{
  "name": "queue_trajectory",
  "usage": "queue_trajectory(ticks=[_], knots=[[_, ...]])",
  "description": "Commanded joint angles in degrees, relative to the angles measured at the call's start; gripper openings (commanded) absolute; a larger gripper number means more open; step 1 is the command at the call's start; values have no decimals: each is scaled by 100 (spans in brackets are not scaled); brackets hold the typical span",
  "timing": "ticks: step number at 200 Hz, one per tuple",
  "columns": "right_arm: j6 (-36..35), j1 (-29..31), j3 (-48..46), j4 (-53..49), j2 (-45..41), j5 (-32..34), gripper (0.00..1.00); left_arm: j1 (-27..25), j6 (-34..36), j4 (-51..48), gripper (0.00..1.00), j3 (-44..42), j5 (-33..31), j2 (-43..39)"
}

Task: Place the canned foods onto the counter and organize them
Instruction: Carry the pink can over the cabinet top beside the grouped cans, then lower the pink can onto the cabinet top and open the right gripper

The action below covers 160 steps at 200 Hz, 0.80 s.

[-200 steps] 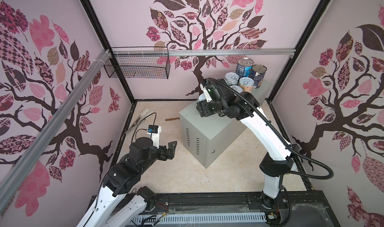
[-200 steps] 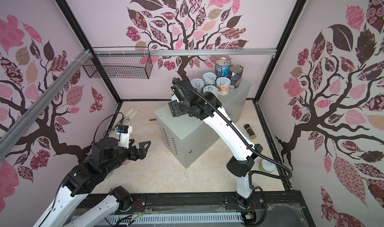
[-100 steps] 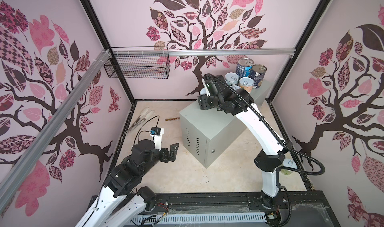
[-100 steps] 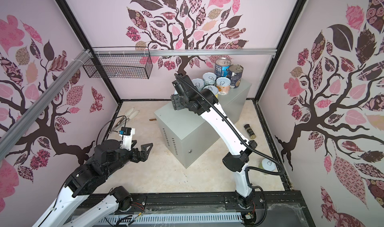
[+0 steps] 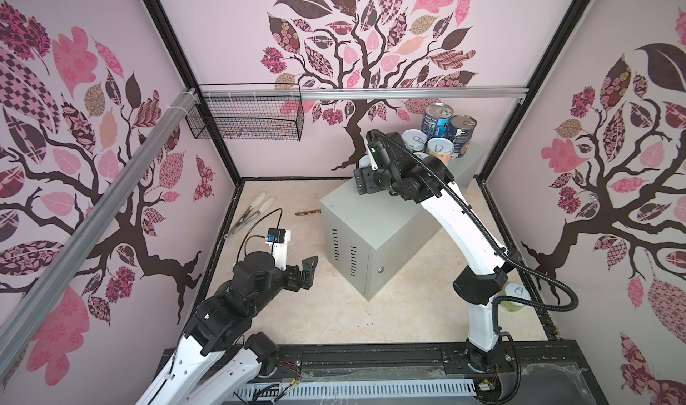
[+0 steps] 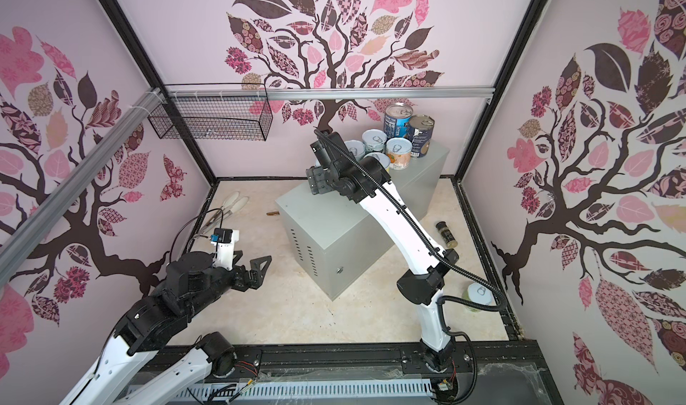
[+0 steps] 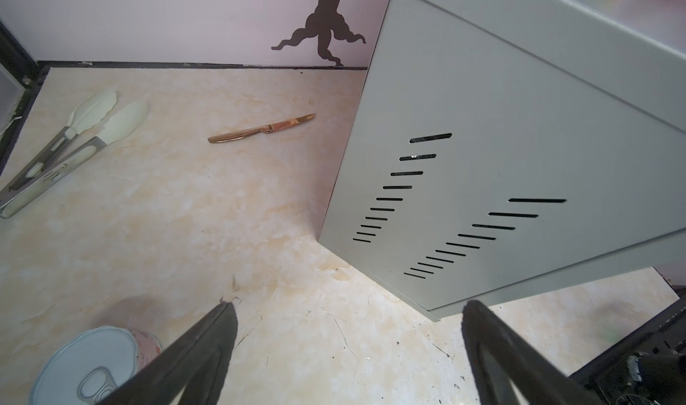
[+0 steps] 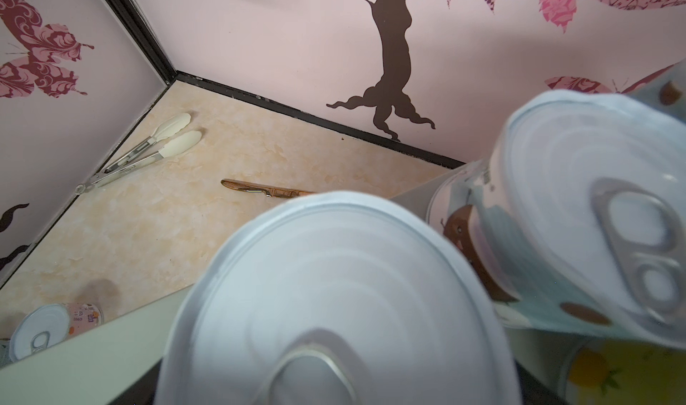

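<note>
1. My left gripper (image 5: 310,269) hung low over the floor, jaws wide apart, near a pink-labelled can (image 7: 89,366).
2. A green-labelled can (image 5: 516,296) stood on the floor by the right arm's base.
3. The right gripper (image 5: 365,178) sat over a short can (image 8: 334,291) on the counter (image 5: 389,228); I couldn't tell its jaws' state.
4. More cans (image 6: 399,148) clustered at the counter's far corner.

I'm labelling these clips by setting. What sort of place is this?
Probably a staged mock kitchen in a robot test cell, not a real home: wallpapered panels in a black frame, a grey metal cabinet serving as counter with cans, and tongs on marble-look flooring.
</note>
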Motion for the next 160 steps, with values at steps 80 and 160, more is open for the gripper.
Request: queue_trajectory(ticks=[80,160], knots=[[-32,-18,-357,498,-839,-182,100,-21,68,-158,98,689,6,215],[-7,-18,-1469,988,-2175,-383,100,-21,375,-320,91,2060,-137,1009]])
